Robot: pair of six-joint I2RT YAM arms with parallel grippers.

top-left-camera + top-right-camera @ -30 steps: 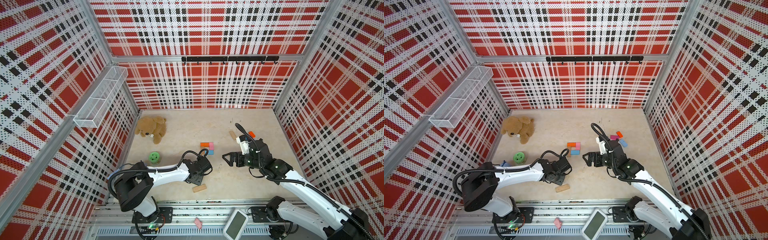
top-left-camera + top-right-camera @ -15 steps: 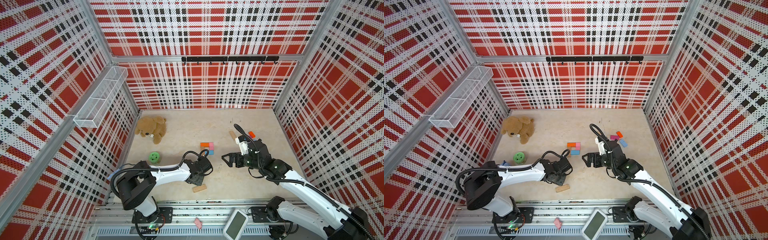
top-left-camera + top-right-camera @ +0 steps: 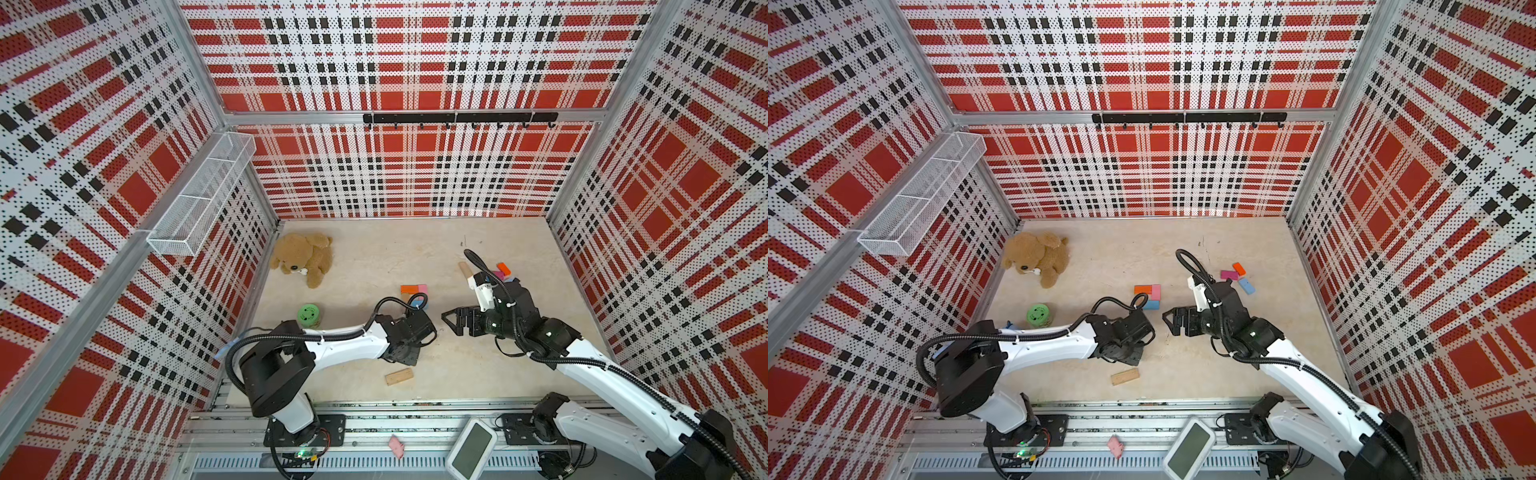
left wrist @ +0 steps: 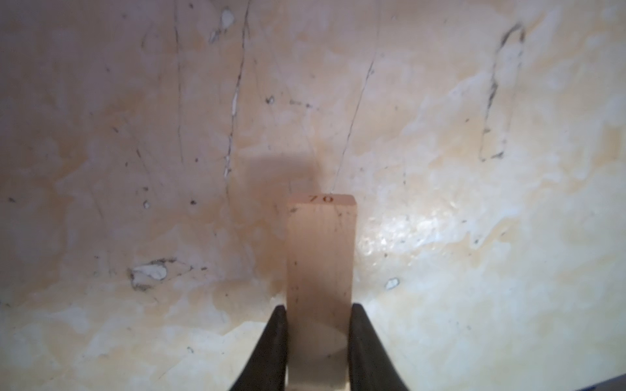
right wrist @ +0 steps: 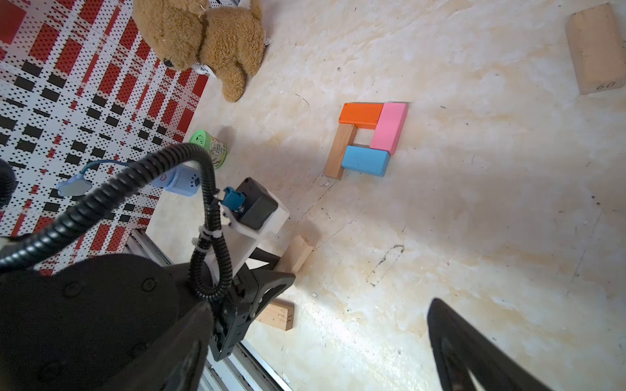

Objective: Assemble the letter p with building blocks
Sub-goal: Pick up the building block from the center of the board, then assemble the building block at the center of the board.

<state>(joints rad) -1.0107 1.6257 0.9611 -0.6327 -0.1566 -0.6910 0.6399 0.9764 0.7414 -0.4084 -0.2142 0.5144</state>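
Note:
In the left wrist view my left gripper (image 4: 318,308) is shut on a plain tan wood block (image 4: 320,243), held low over the table. In both top views that gripper (image 3: 409,332) covers the block. An orange (image 5: 360,115), a light pink (image 5: 389,127), a light blue (image 5: 364,160) and a tan block (image 5: 338,152) lie joined in a square loop (image 3: 413,293) just beyond it. My right gripper (image 3: 451,320) hovers open and holds nothing, to the right of the left one. Loose blocks: tan (image 3: 399,377) near the front edge, tan (image 3: 464,268), orange (image 3: 1239,269), magenta (image 3: 1228,274) and light blue (image 3: 1246,286) at the back right.
A brown teddy bear (image 3: 303,257) sits at the back left and a green cylinder toy (image 3: 308,314) stands by the left wall. A wire basket (image 3: 203,203) hangs on that wall. A pink piece (image 3: 396,446) and a white device (image 3: 471,453) lie on the front rail.
My left gripper's jaws have closed onto the tan block. My left arm has moved a little to the right; my right arm has barely shifted.

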